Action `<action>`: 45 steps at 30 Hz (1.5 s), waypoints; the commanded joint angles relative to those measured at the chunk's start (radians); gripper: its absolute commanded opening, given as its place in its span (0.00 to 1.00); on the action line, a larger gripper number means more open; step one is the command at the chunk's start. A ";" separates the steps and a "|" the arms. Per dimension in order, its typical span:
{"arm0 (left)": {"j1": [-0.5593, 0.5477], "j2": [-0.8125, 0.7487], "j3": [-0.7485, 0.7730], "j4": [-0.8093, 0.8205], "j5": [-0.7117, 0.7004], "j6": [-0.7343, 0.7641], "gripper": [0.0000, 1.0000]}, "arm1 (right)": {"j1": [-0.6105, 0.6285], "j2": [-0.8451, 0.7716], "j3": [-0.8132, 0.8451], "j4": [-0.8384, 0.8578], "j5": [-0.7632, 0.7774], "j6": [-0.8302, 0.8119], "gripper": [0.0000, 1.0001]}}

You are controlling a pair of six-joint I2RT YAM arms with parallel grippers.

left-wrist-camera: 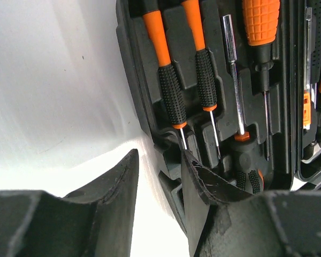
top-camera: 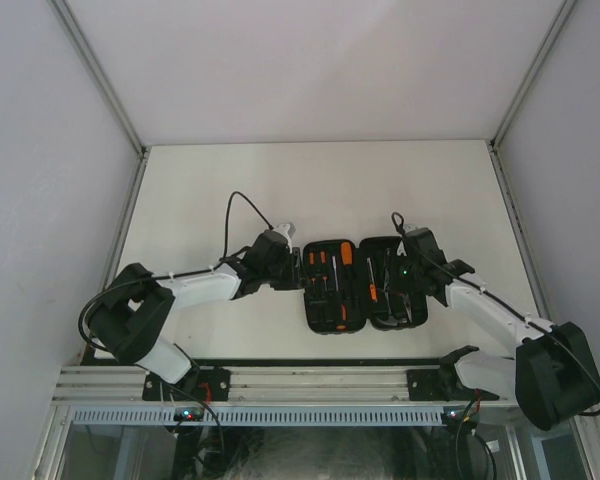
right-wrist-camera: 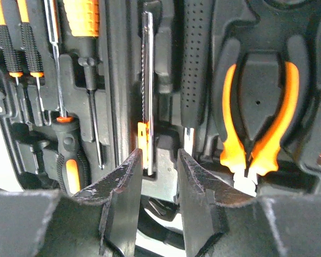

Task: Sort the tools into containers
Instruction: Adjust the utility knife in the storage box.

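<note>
The black tool case [top-camera: 330,322] lies open in the middle of the table. Thin orange-and-black screwdrivers [left-wrist-camera: 168,85] sit in its left half, and pliers [right-wrist-camera: 259,107] lie in the right half. My left gripper [left-wrist-camera: 159,152] straddles the case's left wall [left-wrist-camera: 131,80], one finger outside on the table side and one inside. It reaches in from the left [top-camera: 293,268]. My right gripper [right-wrist-camera: 159,151] is over the right half [top-camera: 408,272]. It is part open near the lower end of a tool whose dotted black handle runs up along its slot.
A thin metal tool with an orange end [right-wrist-camera: 147,80] lies beside the case's hinge. White table [top-camera: 200,200] surrounds the case, with enclosure walls on three sides. An aluminium rail [top-camera: 280,380] carries the arm bases at the near edge.
</note>
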 commanded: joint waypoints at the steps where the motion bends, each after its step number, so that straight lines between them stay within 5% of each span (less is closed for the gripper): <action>1: 0.013 -0.013 0.023 -0.062 -0.046 0.056 0.41 | -0.009 0.044 0.049 0.099 -0.072 -0.020 0.32; 45: 0.013 -0.009 0.014 -0.036 -0.007 0.040 0.39 | 0.088 0.277 0.165 0.057 0.053 -0.060 0.00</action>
